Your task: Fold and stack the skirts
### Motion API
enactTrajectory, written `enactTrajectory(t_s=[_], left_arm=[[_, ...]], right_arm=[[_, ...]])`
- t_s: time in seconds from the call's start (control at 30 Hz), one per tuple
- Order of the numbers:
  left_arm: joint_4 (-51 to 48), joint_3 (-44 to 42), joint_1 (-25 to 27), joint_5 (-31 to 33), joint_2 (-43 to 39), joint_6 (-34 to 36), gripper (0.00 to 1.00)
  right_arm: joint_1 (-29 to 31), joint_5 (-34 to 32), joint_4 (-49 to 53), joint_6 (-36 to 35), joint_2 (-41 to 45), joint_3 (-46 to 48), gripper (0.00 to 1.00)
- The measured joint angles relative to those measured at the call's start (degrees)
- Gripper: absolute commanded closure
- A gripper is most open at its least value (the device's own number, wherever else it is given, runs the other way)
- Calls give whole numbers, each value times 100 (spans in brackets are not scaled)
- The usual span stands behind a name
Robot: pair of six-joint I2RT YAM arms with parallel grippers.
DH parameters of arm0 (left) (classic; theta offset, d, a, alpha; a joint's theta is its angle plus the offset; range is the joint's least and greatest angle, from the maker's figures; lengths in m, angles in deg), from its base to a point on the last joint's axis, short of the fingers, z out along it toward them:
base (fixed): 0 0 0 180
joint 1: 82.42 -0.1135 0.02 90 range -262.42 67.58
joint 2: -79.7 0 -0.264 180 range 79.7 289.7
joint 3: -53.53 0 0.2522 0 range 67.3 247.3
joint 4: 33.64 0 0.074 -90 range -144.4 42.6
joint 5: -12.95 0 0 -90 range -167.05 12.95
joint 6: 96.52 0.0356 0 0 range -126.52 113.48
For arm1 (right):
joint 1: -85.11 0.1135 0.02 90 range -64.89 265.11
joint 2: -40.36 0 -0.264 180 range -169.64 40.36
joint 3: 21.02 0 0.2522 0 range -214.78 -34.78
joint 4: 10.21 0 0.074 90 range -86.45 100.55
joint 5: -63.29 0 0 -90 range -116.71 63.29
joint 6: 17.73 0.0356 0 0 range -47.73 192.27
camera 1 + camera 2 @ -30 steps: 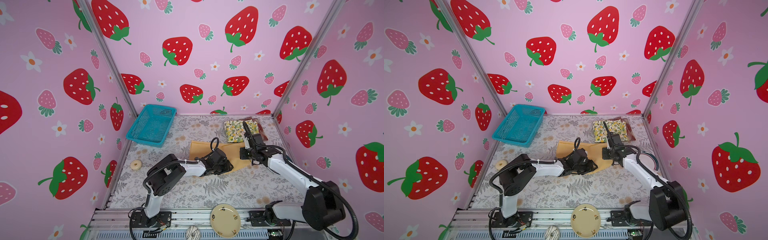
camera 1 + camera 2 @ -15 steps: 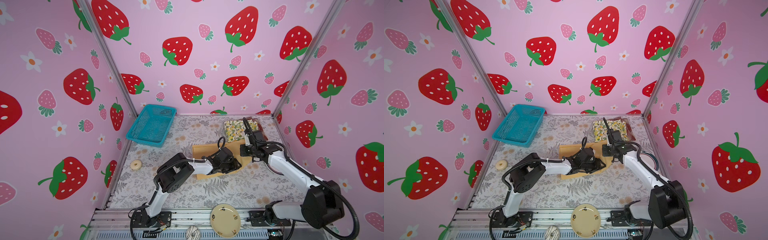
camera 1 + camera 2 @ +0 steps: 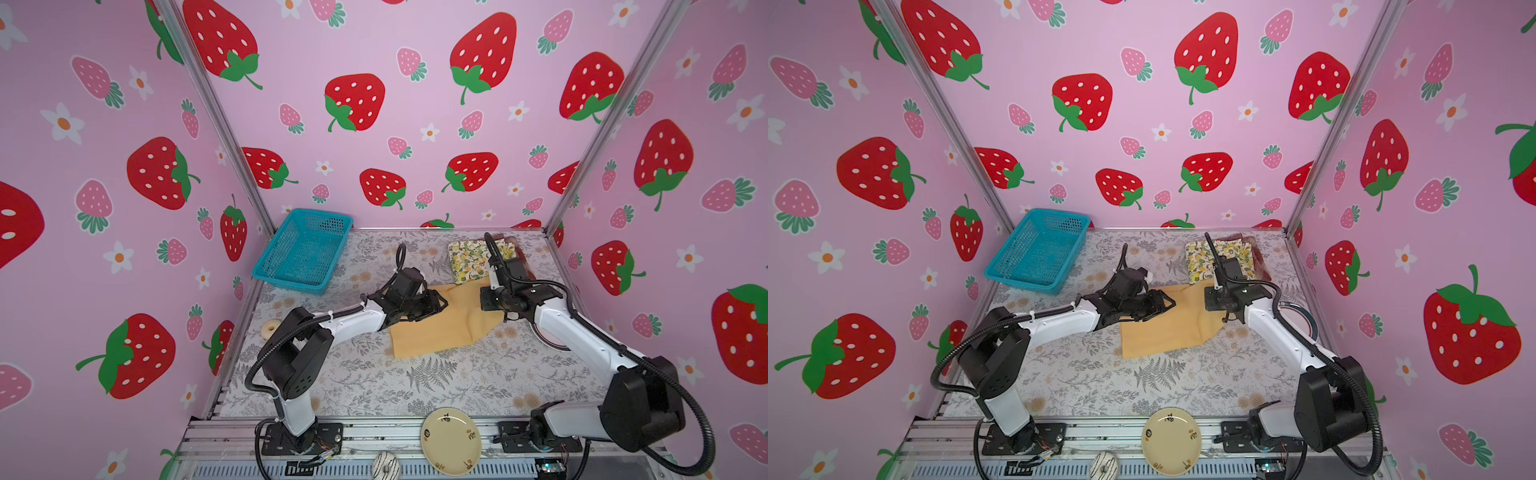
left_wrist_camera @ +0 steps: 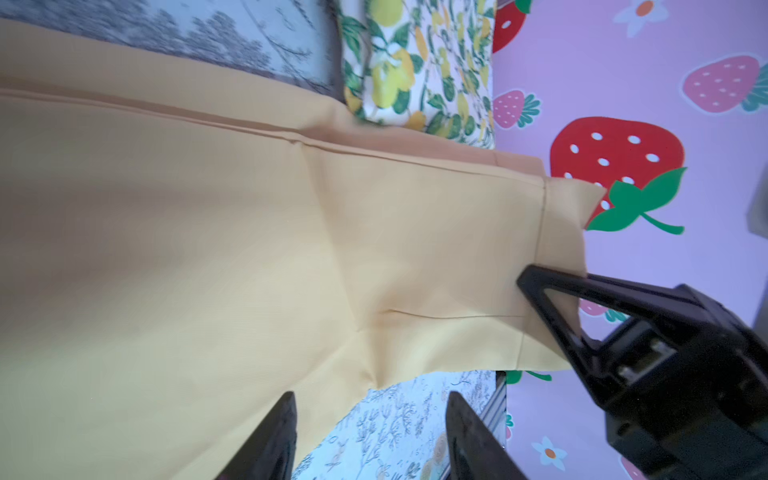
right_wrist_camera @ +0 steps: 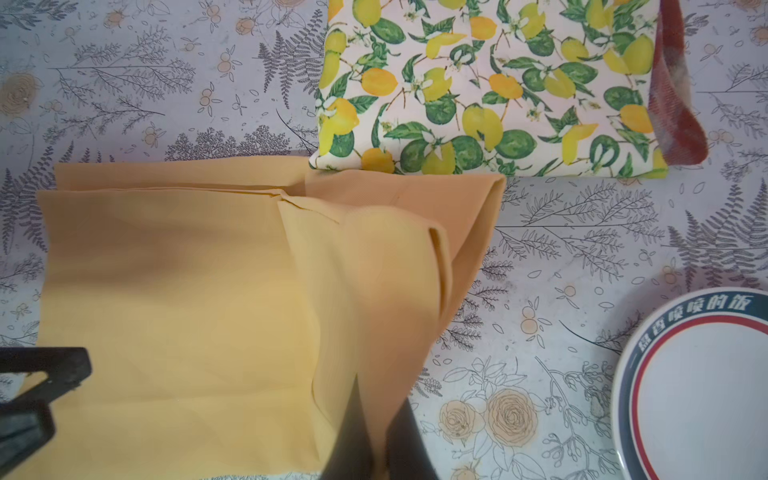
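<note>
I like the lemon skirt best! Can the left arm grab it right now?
Probably yes: the left gripper is open and empty, and the lemon skirt lies just past it. But the right gripper, shut on the mustard skirt, crowds one side.

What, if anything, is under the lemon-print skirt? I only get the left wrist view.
Observer: A red-and-cream plaid cloth skirt. Its edge sticks out from beneath the white lemon-print cloth skirt.
Operator: Anything hard near the mustard one?
Observer: A round white plate with a blue-and-red rim lies beside the plain mustard-yellow cloth skirt, not touching it.
Operator: Where's the basket?
Observer: The blue plastic mesh basket stands at the far left corner, apart from all three skirts.
</note>
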Motion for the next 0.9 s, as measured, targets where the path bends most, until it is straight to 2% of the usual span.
enactTrajectory(t_s=[0.2, 0.4, 0.63, 0.9], left_arm=[[-723, -293, -363, 223, -94, 575, 40], [-951, -525, -686, 302, -28, 817, 40], [-970, -538, -743, 376, 273, 949, 40], [-748, -511, -750, 376, 358, 999, 40]], right_arm=[[0, 39, 7, 7, -15, -50, 100], [0, 81, 13, 20, -92, -96, 100], [37, 140, 28, 133, -151, -238, 100], [284, 501, 39, 498, -452, -544, 100]])
